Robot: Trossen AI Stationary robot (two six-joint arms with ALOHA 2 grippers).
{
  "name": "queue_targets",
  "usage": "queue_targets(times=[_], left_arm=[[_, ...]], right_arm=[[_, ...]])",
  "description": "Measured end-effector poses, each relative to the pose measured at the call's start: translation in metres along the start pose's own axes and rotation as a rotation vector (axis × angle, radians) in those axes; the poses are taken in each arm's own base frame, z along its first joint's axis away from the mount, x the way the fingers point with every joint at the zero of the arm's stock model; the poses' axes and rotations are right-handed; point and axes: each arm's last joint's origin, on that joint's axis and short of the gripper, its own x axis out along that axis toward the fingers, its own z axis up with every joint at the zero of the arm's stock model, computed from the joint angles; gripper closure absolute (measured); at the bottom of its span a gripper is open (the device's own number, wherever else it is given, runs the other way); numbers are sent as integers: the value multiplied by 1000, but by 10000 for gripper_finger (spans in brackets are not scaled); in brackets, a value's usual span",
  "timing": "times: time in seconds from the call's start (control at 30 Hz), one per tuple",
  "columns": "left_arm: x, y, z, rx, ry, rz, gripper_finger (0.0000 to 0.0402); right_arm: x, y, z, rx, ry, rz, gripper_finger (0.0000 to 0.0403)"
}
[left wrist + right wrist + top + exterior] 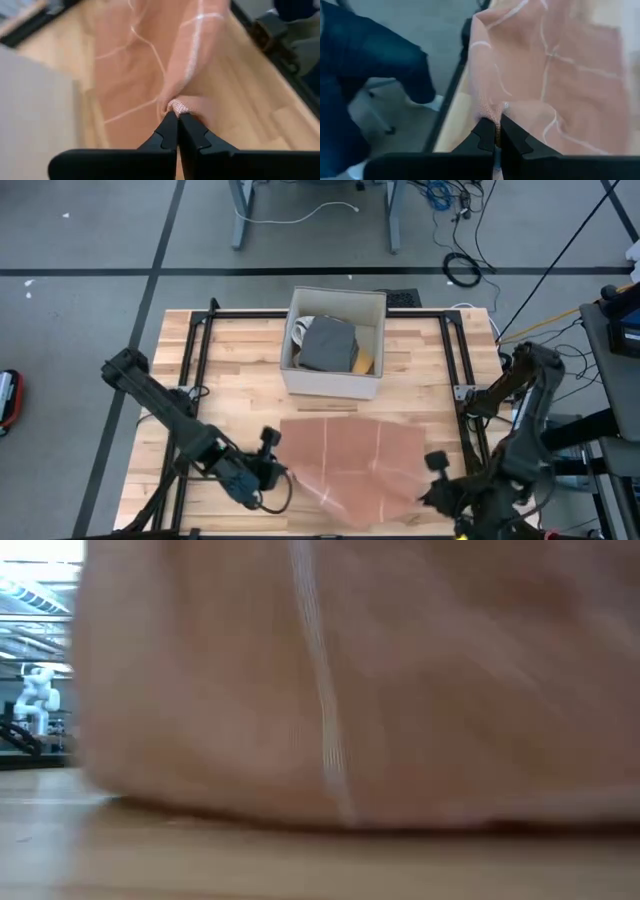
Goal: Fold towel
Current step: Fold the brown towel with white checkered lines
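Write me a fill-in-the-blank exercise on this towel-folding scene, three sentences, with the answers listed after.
1. The left gripper is shut on a pinched edge of the ____ towel.
2. Behind the towel stands a white box that holds a folded ____ cloth.
3. The right gripper is ____ on the towel's other near corner.

Missing words: pink; grey; shut

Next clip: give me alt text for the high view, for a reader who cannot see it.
Seen from above, a pink towel with pale lines lies on a wooden table, its near corners pinched by the left gripper and the right gripper. Behind it stands an open white box holding a folded grey cloth.
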Motion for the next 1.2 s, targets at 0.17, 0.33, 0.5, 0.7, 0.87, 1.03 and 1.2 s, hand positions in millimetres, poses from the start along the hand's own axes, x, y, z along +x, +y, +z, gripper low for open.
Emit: queue_targets(times=[0.17,0.33,0.5,0.7,0.87,1.03,1.2], left_arm=[[39,-22,-20,-63,-38,-82,401],[58,-39,-33,-104,-31,-100,401],[67,-42,-38,-200,18,-84,401],[69,-39,-42,-399,75,-99,379],[64,-51,-37,-464,44,-187,347],[58,-62,-31,-486,-23,-237,333],[56,-66,-32,-531,-6,-262,331]], right_arm=[[44,13,-28,49,-23,80,403],[72,19,-48,85,-65,142,403],[81,19,-56,90,-79,150,403],[81,19,-55,74,-91,153,403],[81,19,-54,69,-94,155,403],[81,19,-54,74,-93,160,403],[81,20,-55,83,-76,183,403]])
